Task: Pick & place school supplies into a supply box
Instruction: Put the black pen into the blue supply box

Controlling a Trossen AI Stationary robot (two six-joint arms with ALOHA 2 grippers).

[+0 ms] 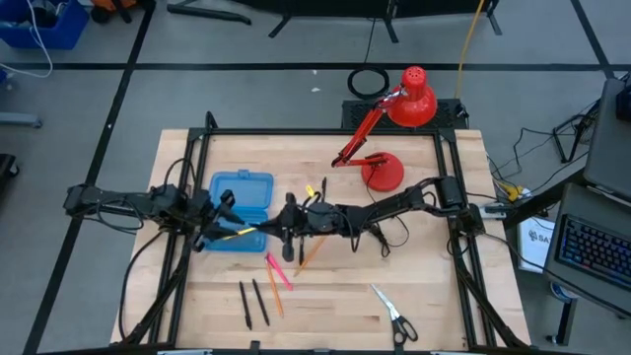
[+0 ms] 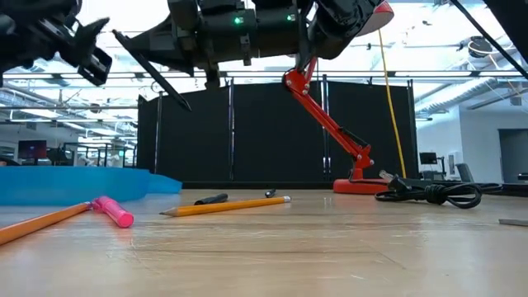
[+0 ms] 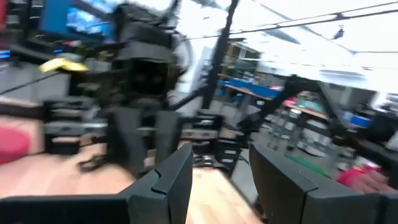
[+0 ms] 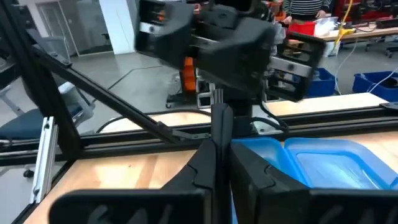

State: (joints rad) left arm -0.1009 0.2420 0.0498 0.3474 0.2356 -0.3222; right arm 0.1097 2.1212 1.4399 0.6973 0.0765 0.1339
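Beside the blue box (image 1: 242, 210), the right gripper (image 1: 289, 229) clenches a black pen (image 2: 153, 73) for handover, while the left gripper (image 1: 219, 225) gapes empty opposite, ready to receive.

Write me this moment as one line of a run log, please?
left gripper: open, over supply box | right gripper: shut, beside box | pencils, scissors: on table

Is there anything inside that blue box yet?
The blue box lies by the left pincer. A yellow pencil lies inside its near half. Nothing else shows in the uncovered part, but the arm hides the rest, so its full contents cannot be told.
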